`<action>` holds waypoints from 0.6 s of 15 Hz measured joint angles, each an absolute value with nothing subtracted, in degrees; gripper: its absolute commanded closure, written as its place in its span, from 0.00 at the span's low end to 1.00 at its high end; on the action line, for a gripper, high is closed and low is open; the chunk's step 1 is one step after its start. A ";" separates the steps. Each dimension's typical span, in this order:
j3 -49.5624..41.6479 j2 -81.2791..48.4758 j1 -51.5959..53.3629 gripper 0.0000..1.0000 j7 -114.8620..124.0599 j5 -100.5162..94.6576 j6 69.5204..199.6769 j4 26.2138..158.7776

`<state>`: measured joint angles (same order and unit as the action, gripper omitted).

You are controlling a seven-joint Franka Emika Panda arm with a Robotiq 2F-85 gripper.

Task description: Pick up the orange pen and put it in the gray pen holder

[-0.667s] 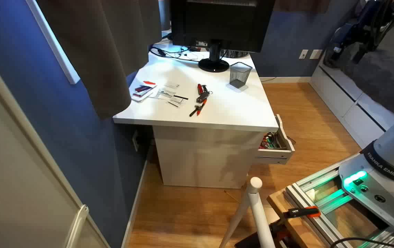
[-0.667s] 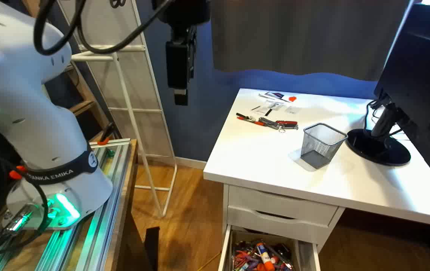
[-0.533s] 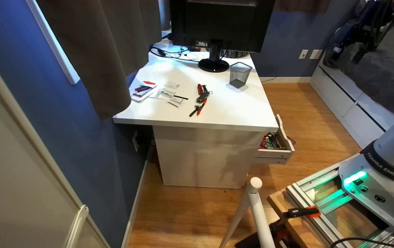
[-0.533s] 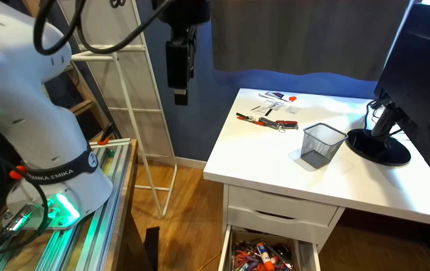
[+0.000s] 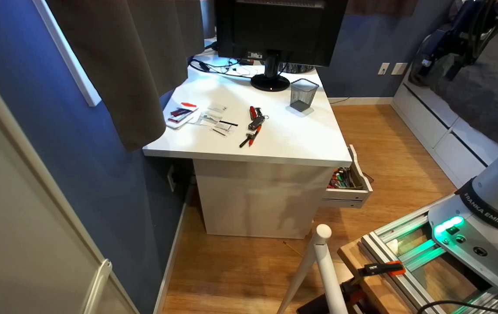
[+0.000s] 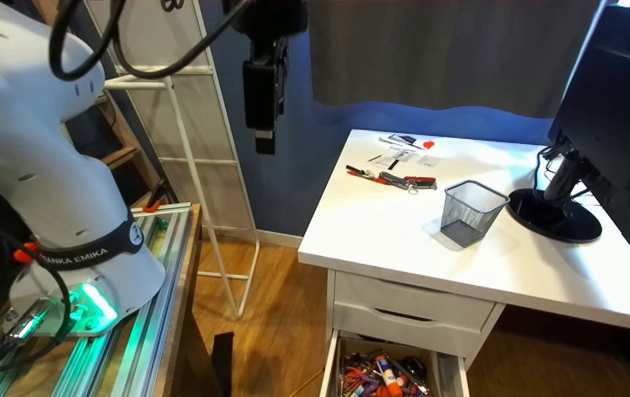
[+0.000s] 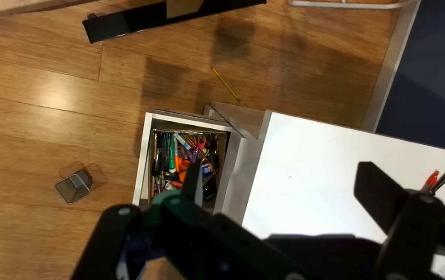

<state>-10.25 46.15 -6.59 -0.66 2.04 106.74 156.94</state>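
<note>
Blue wall (image 5: 100, 183) and brown curtain (image 5: 122, 65) back a white desk (image 5: 301, 135) in an exterior view, where we find the orange pen (image 5: 255, 134) lying at the centre of the frame just beside a black pen (image 5: 245, 141). Up and to the right, near the monitor (image 5: 275, 35), stands the gray pen holder (image 5: 303, 95). We judge nothing of the task done: grasp, lift, carry and drop all remain. In an exterior view the gripper (image 6: 265, 144) hangs at upper centre, well apart from the desk, too edge-on to read its spread; the holder, right of centre, shows no pen through its mesh. The wrist view settles that spread: the fingers (image 7: 378, 194) stand wide apart with nothing held. It also has what we cannot find in either exterior view, another mesh cup (image 7: 75, 183) on the floor (image 7: 31, 136) at left of frame, left of a pulled-out drawer (image 7: 143, 151) packed with stationery (image 7: 179, 155). Missing are the desk's holder and monitor, and of the pen we catch only a red end near the right edge.
</note>
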 measured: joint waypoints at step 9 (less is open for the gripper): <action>-3.82 43.80 -3.82 0.00 3.78 5.20 110.84 156.81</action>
